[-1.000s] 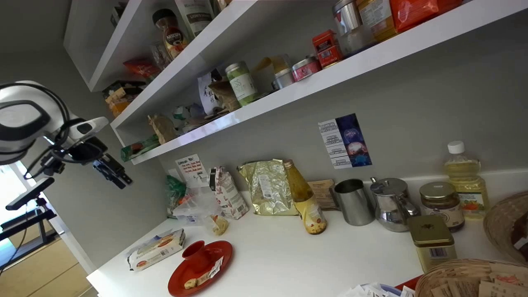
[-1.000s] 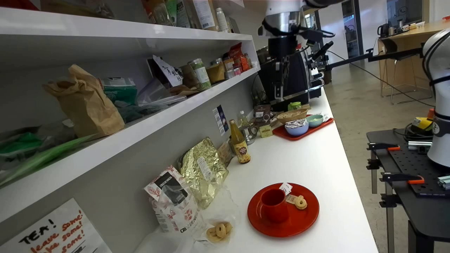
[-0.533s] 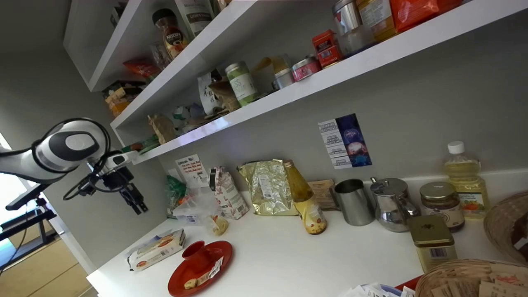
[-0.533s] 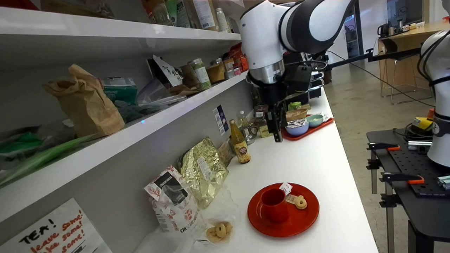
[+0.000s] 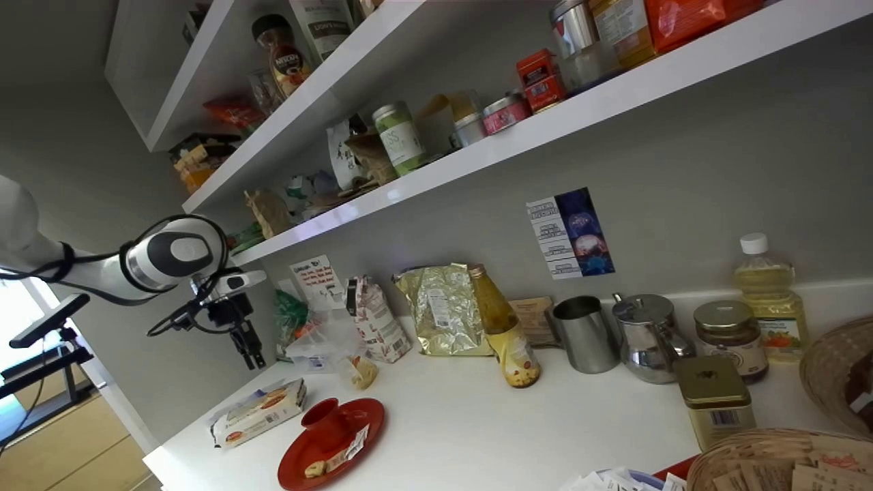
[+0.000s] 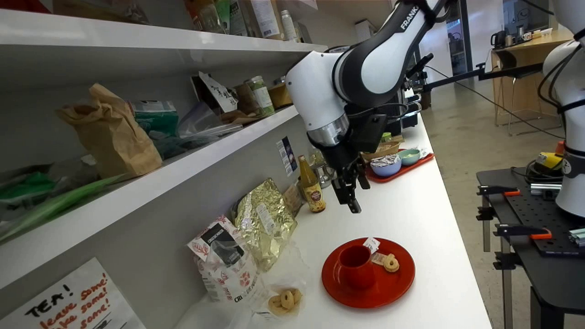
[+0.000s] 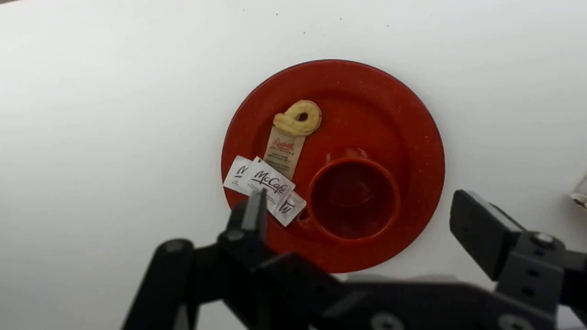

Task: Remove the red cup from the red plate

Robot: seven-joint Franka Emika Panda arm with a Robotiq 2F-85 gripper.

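Observation:
The red plate lies flat on the white counter; it also shows in an exterior view and in the wrist view. The red cup stands upright on the plate, off its middle; it also shows in an exterior view. In the wrist view the cup is seen from above, its inside dark and its handle low on its left side. My gripper is open and empty, well above the counter and apart from the cup. In the wrist view the gripper has its fingers spread wider than the cup.
A ring cookie, a brown packet and white McCafé packets lie on the plate beside the cup. A gold bag, a yellow bottle and a white bag stand along the wall. A shelf overhangs the counter.
The arm and gripper have come down and moved toward the plate, rightward in an exterior view. The cup, plate and other items have not moved.

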